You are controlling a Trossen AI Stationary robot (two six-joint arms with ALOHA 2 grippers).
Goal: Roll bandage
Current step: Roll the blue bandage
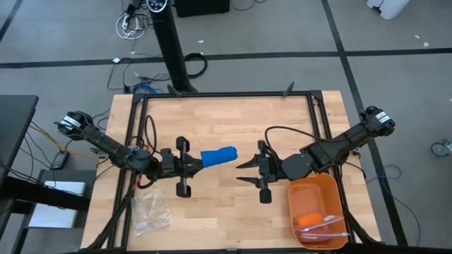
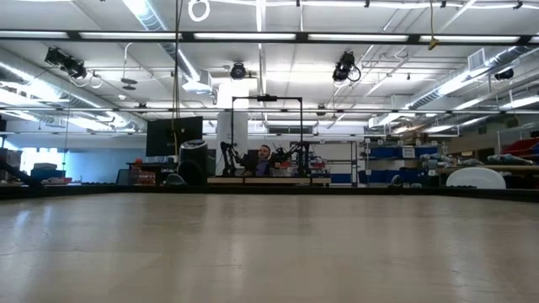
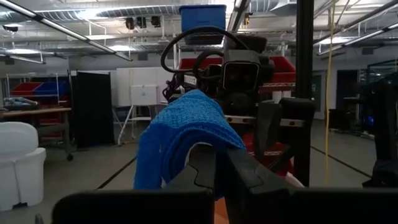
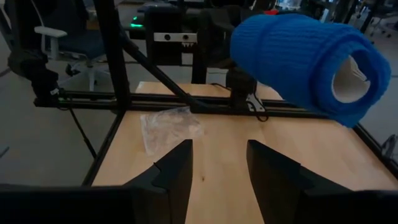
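Left claw [image 1: 189,165] is clamped on one end of the bandage [image 1: 218,156], a rolled blue cylinder held off the desk [image 1: 233,116] near its middle, pointing across at the right arm. Right claw [image 1: 248,171] hangs just beside the roll's free end, fingers apart, gripping nothing. From the left wrist view a loose fold of blue fabric drapes over the fingers, so my worry is the roll slackening or unwinding if that single pinch slips. Further out, the clear plastic bag [image 1: 151,211] lies near the left arm and the orange tray [image 1: 316,210] sits beside the right arm.
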